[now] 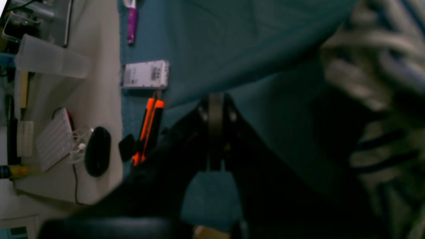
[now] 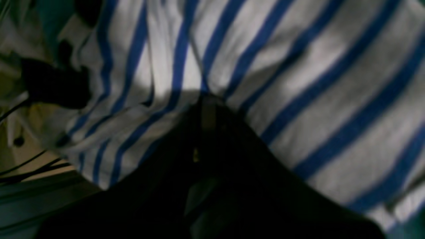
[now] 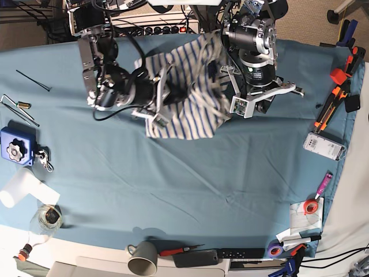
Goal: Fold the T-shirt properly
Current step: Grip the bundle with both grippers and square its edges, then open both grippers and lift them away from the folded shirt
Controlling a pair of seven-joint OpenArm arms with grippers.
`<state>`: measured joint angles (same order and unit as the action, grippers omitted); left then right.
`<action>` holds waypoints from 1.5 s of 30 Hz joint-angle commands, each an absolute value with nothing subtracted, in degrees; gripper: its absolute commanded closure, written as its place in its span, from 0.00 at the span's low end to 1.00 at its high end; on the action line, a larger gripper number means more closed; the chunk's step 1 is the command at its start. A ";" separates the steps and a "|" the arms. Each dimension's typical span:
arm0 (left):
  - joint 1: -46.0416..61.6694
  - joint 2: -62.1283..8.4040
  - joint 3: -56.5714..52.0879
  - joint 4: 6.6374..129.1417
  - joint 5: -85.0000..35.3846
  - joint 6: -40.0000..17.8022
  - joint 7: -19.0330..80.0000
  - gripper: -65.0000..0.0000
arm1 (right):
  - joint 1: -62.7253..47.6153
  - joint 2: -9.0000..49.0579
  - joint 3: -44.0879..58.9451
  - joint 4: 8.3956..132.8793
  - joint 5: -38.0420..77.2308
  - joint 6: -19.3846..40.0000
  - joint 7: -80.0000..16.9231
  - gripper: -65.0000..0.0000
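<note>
The T-shirt [image 3: 187, 92], white with blue stripes, hangs bunched and lifted between my two arms at the back of the teal table cloth [image 3: 173, 184]. In the right wrist view the T-shirt [image 2: 298, 83] fills the frame, and folds of it run into the tips of my right gripper [image 2: 207, 99], which is shut on the fabric. In the base view that right gripper [image 3: 160, 98] is at the shirt's left side. My left gripper [image 1: 215, 106] is shut over bare teal cloth with nothing visible between its tips. The blurred T-shirt [image 1: 382, 83] is beside it. My left gripper [image 3: 249, 108] sits at the shirt's right edge.
An orange cutter [image 3: 326, 112], a white device [image 3: 324, 145] and a purple pen [image 3: 323, 184] lie along the right table edge, with tape rolls [image 3: 311, 206] nearer the front. A blue box [image 3: 14, 147] sits at the left. A grey mug [image 3: 144, 257] and a black remote [image 3: 196, 258] stand at the front.
</note>
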<state>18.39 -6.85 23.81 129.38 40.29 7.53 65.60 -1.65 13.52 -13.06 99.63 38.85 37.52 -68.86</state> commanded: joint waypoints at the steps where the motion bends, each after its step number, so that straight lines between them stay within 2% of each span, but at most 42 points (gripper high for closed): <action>1: 18.28 -6.72 23.81 130.52 41.34 7.94 64.73 1.00 | -0.36 14.26 -12.10 100.40 39.44 37.17 -69.82 1.00; 6: 18.31 -6.72 23.81 130.52 41.32 7.94 64.71 1.00 | 1.52 14.09 -11.40 100.40 51.11 40.00 -71.99 1.00; 11: 18.61 -6.72 23.81 130.52 41.12 7.92 64.66 1.00 | 3.03 13.82 -11.40 100.40 50.52 40.00 -70.24 1.00; 16: 18.61 -6.70 23.81 130.52 40.27 7.92 64.64 1.00 | 3.20 13.80 -11.42 99.18 44.73 40.00 -65.45 1.00; 25: 19.40 -6.70 23.81 130.52 40.32 7.90 64.79 1.00 | 9.21 13.82 -11.51 81.60 45.43 40.00 -64.64 1.00; 30: 19.38 -6.70 23.81 130.52 40.38 7.90 64.77 1.00 | 10.00 13.85 -11.51 86.43 53.82 40.00 -71.40 1.00; 34: 19.46 -6.70 23.81 130.54 40.60 7.90 65.21 1.00 | 10.00 14.00 -10.83 95.96 54.39 40.00 -75.92 1.00; 40: 22.31 -7.18 22.65 132.09 43.40 8.56 65.12 1.00 | 9.50 13.96 -2.35 98.59 54.19 40.00 -76.53 1.00; 45: 22.98 -7.66 16.03 133.69 40.77 9.45 61.98 1.00 | 9.47 14.00 9.82 98.59 54.22 39.51 -76.79 1.00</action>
